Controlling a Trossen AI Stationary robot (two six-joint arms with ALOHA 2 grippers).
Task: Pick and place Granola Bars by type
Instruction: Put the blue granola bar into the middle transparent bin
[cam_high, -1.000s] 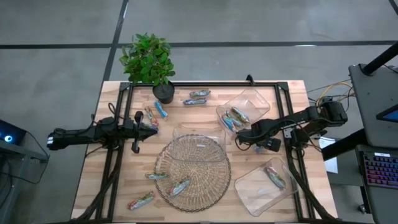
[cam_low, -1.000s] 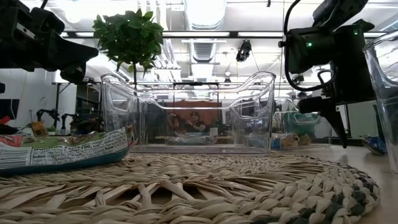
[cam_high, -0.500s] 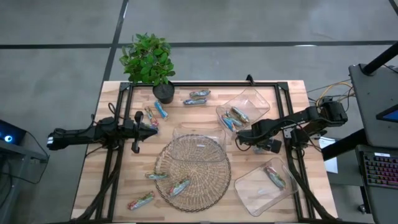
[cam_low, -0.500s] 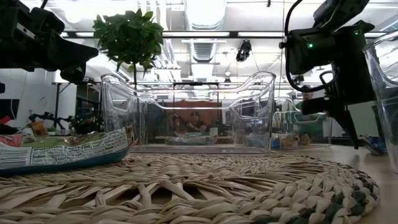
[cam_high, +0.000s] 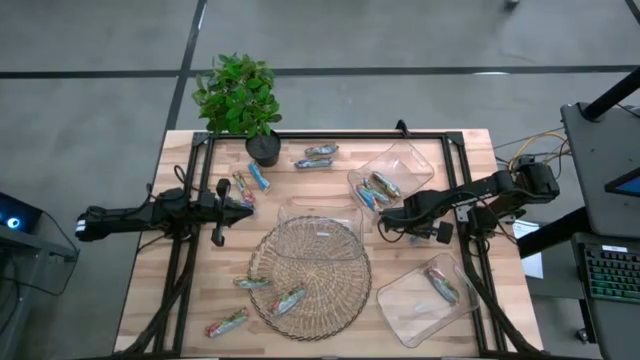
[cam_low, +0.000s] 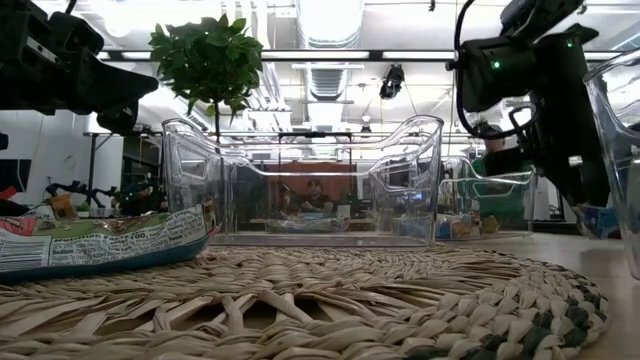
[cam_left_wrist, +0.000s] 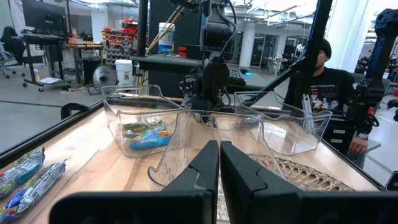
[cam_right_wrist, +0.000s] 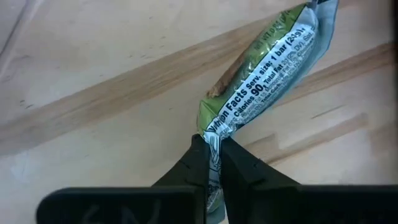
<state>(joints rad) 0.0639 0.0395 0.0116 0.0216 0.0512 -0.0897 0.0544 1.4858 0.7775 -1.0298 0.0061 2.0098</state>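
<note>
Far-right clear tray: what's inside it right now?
In the far-right clear tray, the high view shows a small pile of granola bars, blue and green-silver wrappers overlapping. The exact count is unclear, and anything under the top bars is covered.

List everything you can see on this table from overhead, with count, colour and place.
table: one, light wood
plant: one, green, dark pot, upper left corner
mat: one, tan wicker, lower middle
trays: three, clear; upper right, lower right, one overlapping the mat's top
loose bars: seven, blue, green, reddish; two beside the plant, two upper middle, three around the mat's lower left
bars in trays: a few upper right, at least one lower right
held bar: one, green, in the right pincer
person: one, dark shirt, beyond the table
left pincer: shut, empty, left of the middle tray
right pincer: shut on the held bar, between the right trays
</note>
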